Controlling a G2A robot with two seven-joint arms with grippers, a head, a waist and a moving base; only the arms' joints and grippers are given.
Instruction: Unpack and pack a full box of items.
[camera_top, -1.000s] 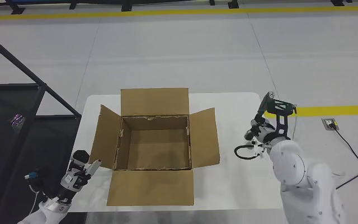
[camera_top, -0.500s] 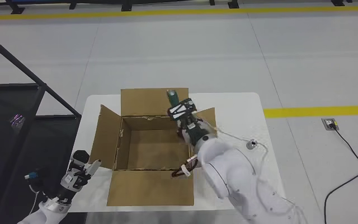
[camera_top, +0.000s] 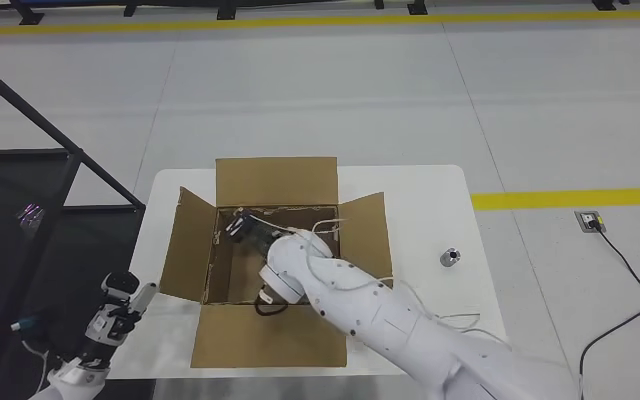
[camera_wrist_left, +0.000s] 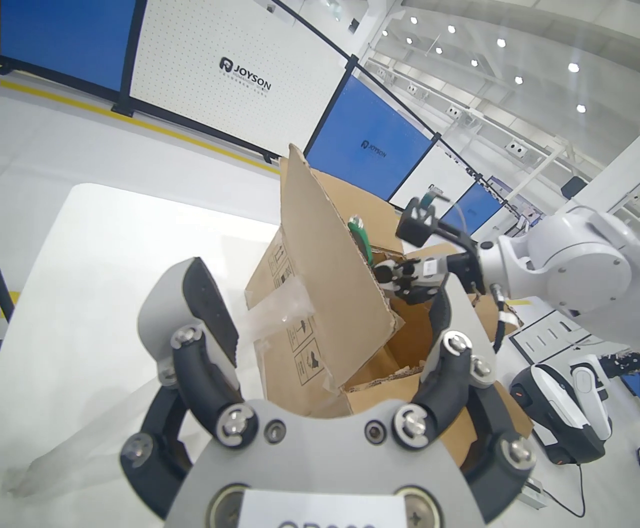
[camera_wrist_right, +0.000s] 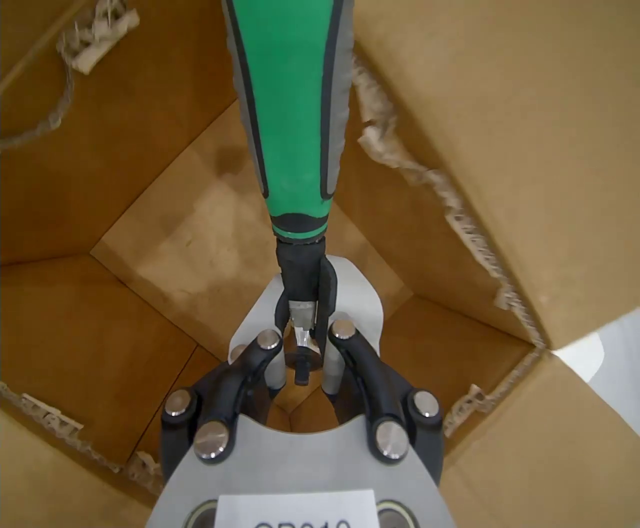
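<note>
One cardboard box (camera_top: 277, 180) stands on the white surface (camera_top: 420, 190) with all four flaps folded outward. There is one green-handled tool (camera_wrist_right: 292, 115), one small metal cylinder (camera_top: 451, 257) and two end effectors.

The right end effector (camera_wrist_right: 302, 305) is down inside the box, near its far left corner in the top view (camera_top: 243, 228). Its fingers (camera_wrist_right: 327, 285) are clamped on the tool's black neck, just below the handle. The tool's long axis runs in line with the fingers. The green and grey handle points straight away from the end effector, toward the box wall (camera_wrist_right: 500, 125).

From the left wrist view the handle (camera_wrist_left: 361, 235) slants upward and pokes above a raised flap (camera_wrist_left: 320, 240). Whether the tool touches the box floor cannot be told.

The left end effector (camera_wrist_left: 325, 310) hangs at the near left corner of the surface (camera_top: 125, 295) — fingers spread wide, gripping nothing, just beside the box's left flap.

The metal cylinder lies alone on the surface — well to the right of the box.
</note>
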